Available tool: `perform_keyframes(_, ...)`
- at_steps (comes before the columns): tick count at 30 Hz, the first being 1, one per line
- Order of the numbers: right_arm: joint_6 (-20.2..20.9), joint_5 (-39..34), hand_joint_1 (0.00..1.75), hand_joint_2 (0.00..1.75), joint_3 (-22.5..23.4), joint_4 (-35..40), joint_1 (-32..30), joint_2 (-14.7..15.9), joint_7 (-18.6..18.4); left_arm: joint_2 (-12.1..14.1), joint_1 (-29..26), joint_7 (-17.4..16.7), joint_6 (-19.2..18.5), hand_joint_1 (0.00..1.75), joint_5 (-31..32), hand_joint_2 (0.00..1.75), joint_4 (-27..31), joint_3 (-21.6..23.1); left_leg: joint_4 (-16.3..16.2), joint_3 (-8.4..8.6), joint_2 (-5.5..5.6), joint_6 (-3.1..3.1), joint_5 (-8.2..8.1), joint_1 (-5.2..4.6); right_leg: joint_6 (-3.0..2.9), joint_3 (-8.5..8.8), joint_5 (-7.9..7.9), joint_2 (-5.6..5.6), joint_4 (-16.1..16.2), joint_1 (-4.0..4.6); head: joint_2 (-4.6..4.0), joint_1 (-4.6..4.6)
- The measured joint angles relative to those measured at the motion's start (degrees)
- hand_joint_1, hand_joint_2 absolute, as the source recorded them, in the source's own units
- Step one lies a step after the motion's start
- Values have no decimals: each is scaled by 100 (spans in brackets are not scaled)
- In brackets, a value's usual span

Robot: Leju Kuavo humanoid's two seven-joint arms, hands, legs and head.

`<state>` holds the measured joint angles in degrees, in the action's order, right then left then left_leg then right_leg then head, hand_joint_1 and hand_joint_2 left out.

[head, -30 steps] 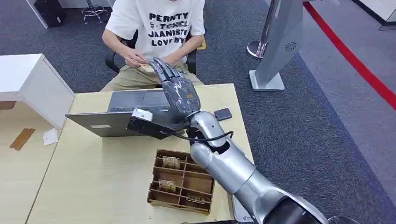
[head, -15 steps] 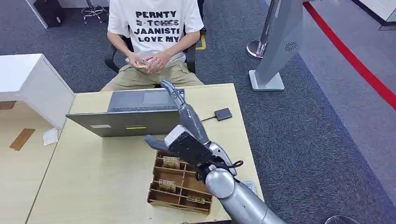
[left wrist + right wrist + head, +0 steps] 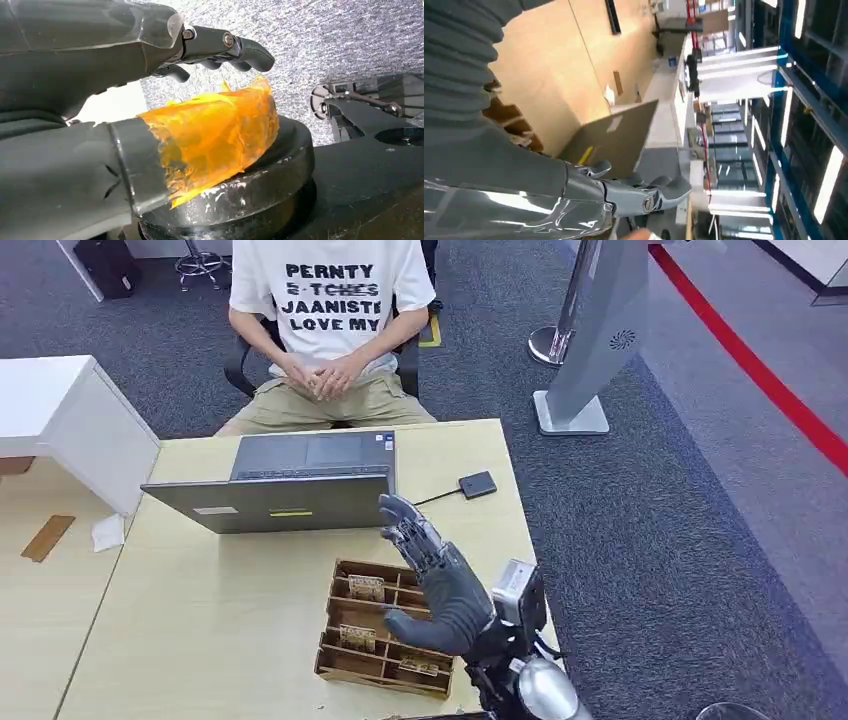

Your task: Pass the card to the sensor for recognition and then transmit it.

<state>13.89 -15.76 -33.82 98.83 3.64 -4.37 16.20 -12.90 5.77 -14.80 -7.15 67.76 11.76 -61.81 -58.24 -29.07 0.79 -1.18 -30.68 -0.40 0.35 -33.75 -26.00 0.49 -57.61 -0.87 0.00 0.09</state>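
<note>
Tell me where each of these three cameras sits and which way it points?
Head view: high on the robot, looking forward and down at the table, the seated person and the right hand.
Left wrist view: behind the left hand, facing the grey carpet.
Right wrist view: behind the right hand, facing across the table to the laptop.
Shared: head and right wrist views both show laptop, table and right hand.

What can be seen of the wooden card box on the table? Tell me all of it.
The wooden card box is a shallow, open-topped tray of light brown wood, split by thin dividers into several small compartments. It lies flat near the front edge of the pale table, just in front of the open laptop. At least three compartments hold patterned cards. The right hand, fingers spread and holding nothing, hovers above its right side, covering part of it; no contact can be made out.
</note>
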Motion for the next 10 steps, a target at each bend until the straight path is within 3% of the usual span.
perform_keyframes(10,1552,-603,0,0,147,81,-613,389,203,4,1,0,-9,0,-7,0,0,-77,0,1,-1,0,0,0,0,0,0,1,0,0,0,0)
